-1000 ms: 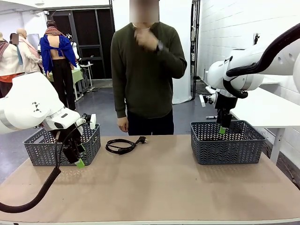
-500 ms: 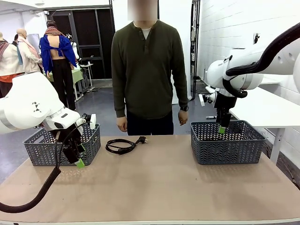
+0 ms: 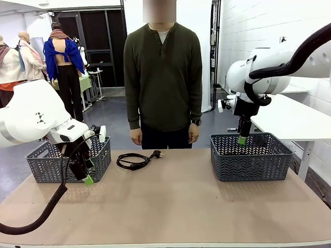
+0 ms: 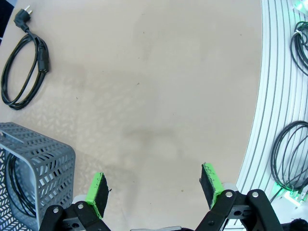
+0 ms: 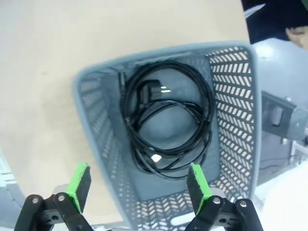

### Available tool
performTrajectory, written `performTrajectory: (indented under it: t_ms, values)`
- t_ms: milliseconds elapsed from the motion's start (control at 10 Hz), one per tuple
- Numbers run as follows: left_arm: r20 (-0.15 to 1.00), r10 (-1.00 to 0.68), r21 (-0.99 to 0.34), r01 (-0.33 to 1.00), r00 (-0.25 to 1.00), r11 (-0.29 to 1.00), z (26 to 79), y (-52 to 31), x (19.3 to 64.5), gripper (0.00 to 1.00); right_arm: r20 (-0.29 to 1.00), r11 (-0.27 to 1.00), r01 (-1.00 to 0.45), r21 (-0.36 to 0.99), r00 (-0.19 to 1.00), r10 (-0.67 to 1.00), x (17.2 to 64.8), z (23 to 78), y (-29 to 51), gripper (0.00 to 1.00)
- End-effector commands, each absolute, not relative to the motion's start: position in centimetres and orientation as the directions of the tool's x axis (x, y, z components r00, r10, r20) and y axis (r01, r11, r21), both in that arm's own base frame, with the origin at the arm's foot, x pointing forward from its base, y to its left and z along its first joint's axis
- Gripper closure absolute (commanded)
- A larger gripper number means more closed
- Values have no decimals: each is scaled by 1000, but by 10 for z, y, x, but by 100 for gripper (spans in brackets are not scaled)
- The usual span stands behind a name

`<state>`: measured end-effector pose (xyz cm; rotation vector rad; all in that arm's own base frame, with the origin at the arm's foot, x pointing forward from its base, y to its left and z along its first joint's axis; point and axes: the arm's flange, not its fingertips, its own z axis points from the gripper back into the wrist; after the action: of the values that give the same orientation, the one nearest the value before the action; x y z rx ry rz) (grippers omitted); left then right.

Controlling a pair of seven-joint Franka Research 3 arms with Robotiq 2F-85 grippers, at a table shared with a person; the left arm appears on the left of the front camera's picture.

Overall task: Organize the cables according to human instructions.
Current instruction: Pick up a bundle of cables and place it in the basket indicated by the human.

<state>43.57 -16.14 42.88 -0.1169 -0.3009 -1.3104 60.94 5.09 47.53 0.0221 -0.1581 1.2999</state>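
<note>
step: one loose cable (image 3: pixel 133 160) on the counter (image 3: pixel 181 206), not sorted yet
left pincer (image 4: pixel 153 183): wide open, empty, nearest that cable
right pincer (image 5: pixel 139 185): wide open, empty too
next: I'd guess left goes for that cable

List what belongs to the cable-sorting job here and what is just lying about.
Job: coiled cable on the table; cable in the right basket; cable in the left basket.
Lying about: white side table; black cords past the table edge.

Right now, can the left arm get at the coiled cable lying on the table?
Probably yes: the left gripper is open and empty, and only bare table lies between it and the cable.
</note>
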Motion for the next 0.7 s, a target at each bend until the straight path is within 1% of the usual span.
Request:
performTrajectory:
  t_ms: [0,100,200,300,500,600]
  values:
    - [275,-934,86,962,226,258,431,-162,436,0,133,342,-939,-32,335,933,570,487,69,0]
    - [275,-934,86,962,226,258,431,-162,436,0,136,376,-926,-32,369,919,551,489,79,0]
    - [275,-934,86,962,226,258,431,-162,436,0,172,407,-913,-26,397,901,535,488,89,0]
    - [275,-934,86,962,226,258,431,-162,436,0,223,442,-895,-60,419,880,519,485,99,0]
    - [275,-934,86,962,226,258,431,-162,436,0,287,469,-876,-109,424,859,492,482,117,0]
    - [275,-934,86,962,226,258,431,-162,436,0,308,461,-880,-117,409,859,479,480,124,0]
